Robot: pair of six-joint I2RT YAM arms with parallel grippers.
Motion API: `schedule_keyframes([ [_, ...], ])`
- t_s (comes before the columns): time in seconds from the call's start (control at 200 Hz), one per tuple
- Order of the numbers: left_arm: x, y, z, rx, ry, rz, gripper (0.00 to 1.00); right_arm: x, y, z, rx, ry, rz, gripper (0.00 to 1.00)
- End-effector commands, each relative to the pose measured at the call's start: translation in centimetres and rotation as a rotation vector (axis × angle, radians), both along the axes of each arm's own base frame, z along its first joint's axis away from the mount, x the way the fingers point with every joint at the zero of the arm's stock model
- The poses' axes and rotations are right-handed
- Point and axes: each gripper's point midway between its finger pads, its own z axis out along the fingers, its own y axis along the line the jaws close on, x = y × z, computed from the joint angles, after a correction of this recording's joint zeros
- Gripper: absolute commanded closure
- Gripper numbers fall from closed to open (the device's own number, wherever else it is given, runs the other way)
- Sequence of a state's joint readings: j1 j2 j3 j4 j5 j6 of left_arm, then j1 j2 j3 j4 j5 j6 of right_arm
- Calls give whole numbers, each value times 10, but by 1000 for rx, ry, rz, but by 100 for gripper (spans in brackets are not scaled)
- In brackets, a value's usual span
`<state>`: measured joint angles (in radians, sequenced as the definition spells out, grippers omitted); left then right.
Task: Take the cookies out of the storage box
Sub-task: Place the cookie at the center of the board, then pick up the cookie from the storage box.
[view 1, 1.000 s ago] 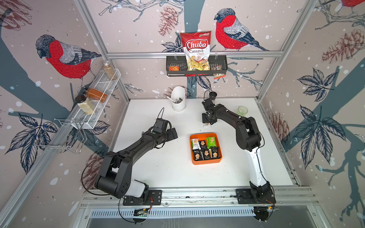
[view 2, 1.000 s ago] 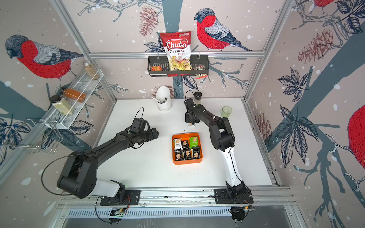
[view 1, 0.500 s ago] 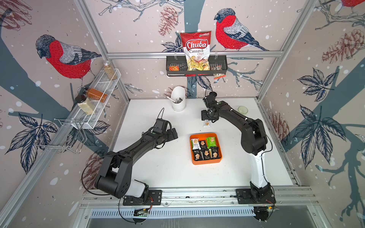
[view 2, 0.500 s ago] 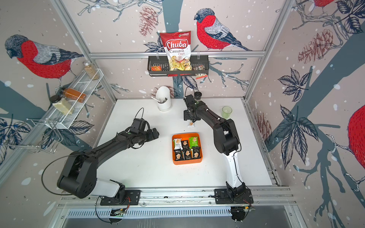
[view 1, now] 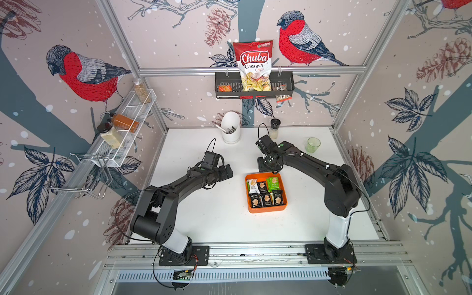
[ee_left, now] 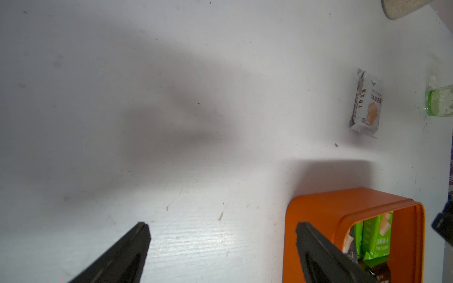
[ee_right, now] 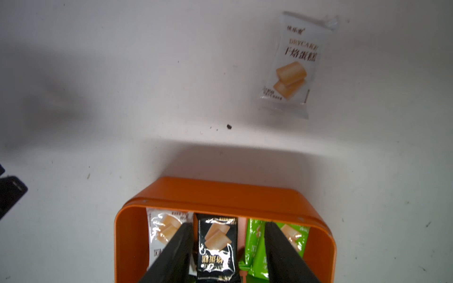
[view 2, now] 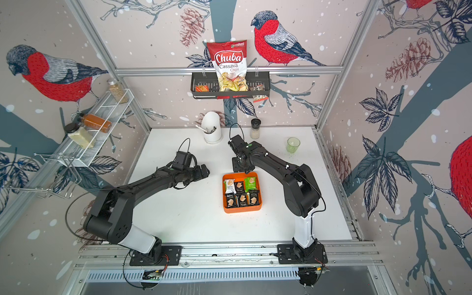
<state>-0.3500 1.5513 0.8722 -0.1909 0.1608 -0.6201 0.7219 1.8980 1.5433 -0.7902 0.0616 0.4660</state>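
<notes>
Fingers [ee_right: 171, 254] flank black packet [ee_right: 217, 245] in orange box [ee_right: 220, 193].

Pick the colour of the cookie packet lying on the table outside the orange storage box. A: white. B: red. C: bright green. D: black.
A: the white cookie packet lies on the white table beyond the orange storage box; the black packet and green packets sit inside it.

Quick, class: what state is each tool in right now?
Left tool: open, empty.
Right tool: open, straddling the black packet, not gripping.
</notes>
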Motion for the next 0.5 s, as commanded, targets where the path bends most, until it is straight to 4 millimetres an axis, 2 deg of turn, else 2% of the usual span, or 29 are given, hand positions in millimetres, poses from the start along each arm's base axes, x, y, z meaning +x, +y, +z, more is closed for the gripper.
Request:
schedule_keyframes([
  [0.0,5,-4,5,-7,-27,-27,3,-26,2,-6,27,69,-6,50],
  [0.235,11,-6,3,10,-22,-45,3,-52,9,-24,95,131,1,50],
  [0.495,17,-7,13,6,-38,-39,3,-56,11,-38,91,157,13,52],
])
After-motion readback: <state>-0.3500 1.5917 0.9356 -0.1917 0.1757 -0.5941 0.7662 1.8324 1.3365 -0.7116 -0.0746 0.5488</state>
